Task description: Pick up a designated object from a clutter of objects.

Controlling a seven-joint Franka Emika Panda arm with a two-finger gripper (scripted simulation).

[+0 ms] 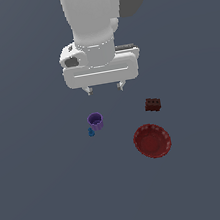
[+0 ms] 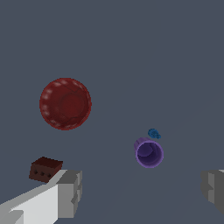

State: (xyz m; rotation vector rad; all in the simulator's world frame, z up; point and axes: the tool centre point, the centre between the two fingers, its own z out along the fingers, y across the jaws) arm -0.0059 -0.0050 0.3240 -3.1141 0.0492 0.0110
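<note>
From the exterior view, the tool (image 1: 105,88) hangs wide apart and empty above the tabletop (image 1: 45,194), the purple cup (image 1: 95,120) just below with a blue piece (image 1: 91,132) beside it, block (image 1: 154,104) and red bowl (image 1: 152,140) apart. Wrist view: cup (image 2: 148,152) sits upright between the fingers (image 2: 70,192), looking light and stiff, so grip across its rim.

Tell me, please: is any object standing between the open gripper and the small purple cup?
Nothing visible does. The gripper hangs open above the purple cup, with only bare floor between them. The tiny blue piece sits close against the cup's far side. The dark block and red bowl lie well aside.
</note>
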